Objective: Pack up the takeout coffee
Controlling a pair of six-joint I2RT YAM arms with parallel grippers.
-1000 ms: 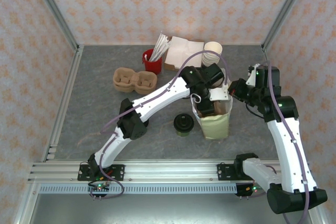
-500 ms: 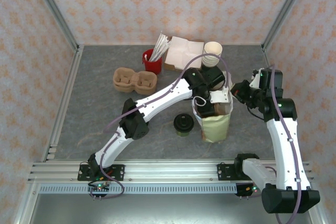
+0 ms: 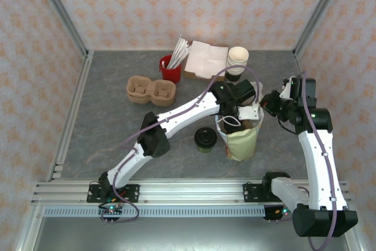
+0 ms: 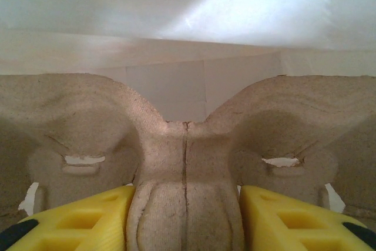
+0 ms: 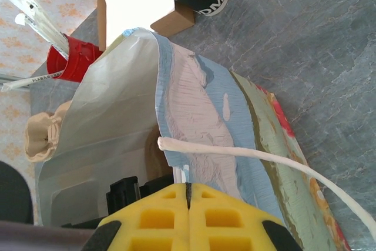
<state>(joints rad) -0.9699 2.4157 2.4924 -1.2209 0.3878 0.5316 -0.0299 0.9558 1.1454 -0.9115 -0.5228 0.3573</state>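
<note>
The takeout coffee (image 3: 205, 139), a small dark cup with a black lid, stands on the table just left of the paper bag (image 3: 242, 142). My left gripper (image 3: 235, 121) reaches down into the bag's mouth. In the left wrist view its yellow fingers (image 4: 76, 218) are shut on the middle rib of a brown pulp cup carrier (image 4: 185, 145), with the bag's white inside behind it. My right gripper (image 3: 265, 103) is at the bag's right rim. In the right wrist view it (image 5: 188, 195) is shut on the edge of the bag (image 5: 200, 104), below the white cord handle (image 5: 247, 156).
A second pulp carrier (image 3: 151, 89) lies at the back left. Behind the bag are a red cup of straws (image 3: 170, 70), a napkin box (image 3: 202, 60) and a stack of paper cups (image 3: 237, 60). Metal frame posts and patterned walls enclose the table.
My left arm has moved a little right and deeper into the bag, and the bag's mouth has shifted with it. My right gripper has kept its hold on the rim.
</note>
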